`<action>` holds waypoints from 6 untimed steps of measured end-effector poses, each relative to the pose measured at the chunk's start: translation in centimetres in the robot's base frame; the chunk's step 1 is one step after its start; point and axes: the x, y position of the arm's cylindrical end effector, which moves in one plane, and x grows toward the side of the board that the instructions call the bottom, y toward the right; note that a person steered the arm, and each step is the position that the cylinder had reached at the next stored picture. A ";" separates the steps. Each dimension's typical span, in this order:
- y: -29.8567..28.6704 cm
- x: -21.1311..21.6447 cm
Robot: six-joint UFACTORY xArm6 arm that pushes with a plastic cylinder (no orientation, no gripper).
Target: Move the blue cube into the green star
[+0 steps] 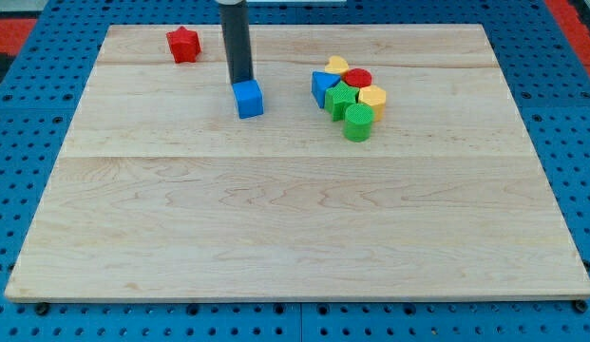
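The blue cube (248, 99) sits on the wooden board left of centre, near the view's top. My tip (240, 83) stands right behind it, at its top-left edge, seemingly touching. The green star (341, 98) lies to the cube's right, inside a tight cluster of blocks, about a hundred pixels away.
Around the green star: a blue triangular block (321, 85) on its left, a yellow heart (336, 66) and red cylinder (358, 78) above, a yellow hexagon (372, 99) on the right, a green cylinder (358, 123) below. A red star (182, 45) lies at top left. Wooden board (295, 218).
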 end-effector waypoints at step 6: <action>8.5 4.4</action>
